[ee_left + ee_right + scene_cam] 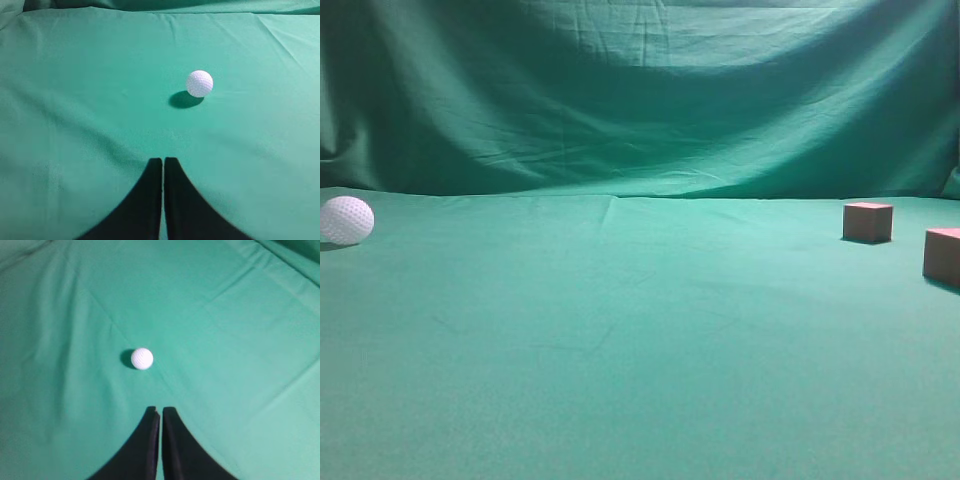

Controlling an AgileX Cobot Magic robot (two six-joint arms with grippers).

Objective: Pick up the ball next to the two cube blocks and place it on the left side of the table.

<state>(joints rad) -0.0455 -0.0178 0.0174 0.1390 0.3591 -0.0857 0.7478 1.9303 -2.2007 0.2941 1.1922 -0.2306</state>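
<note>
Both black grippers — left [163,161] and right [160,410] — have fingers pressed together, empty. Small white dimpled ball [199,83] lies ahead, apart, on green cloth table [620,350]'s left — seemingly far from two reddish-brown cubes [868,221].

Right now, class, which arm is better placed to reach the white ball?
Probably left: the ball lies far left on the table, just ahead of the shut left gripper.

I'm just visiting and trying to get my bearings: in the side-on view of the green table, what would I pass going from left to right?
Ball → long bare stretch of table → first cube → second cube, cut off by the right edge.
</note>
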